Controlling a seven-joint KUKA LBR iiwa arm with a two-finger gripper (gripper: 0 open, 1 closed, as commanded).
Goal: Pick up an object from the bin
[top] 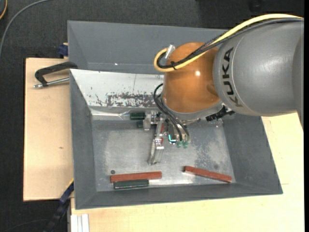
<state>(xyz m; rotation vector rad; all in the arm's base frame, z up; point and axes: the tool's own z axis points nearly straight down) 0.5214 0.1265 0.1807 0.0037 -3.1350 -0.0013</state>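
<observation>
- Claw [155, 152]: hangs below the orange wrist cover [188, 81], over the bare middle of the floor; whether wide or narrow cannot be told.
- Counts: two red bars, one dark bar, one dark speck [112, 172].
- Bin [79, 129]: left red bar [136, 176], nearest the claw, lies by the near wall with the dark bar [130, 184] just beside it; right red bar [207, 174] lies apart.
- Hidden: the arm [265, 66] covers the bin's far right corner.

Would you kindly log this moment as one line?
gripper: over bin centre | left red strip: front-left | right red strip: front-right

Left red bar [135, 177] w/ dark bar [130, 184] alongside, right red bar [207, 174] tilted, flat nr bin [81, 144] front.
</observation>
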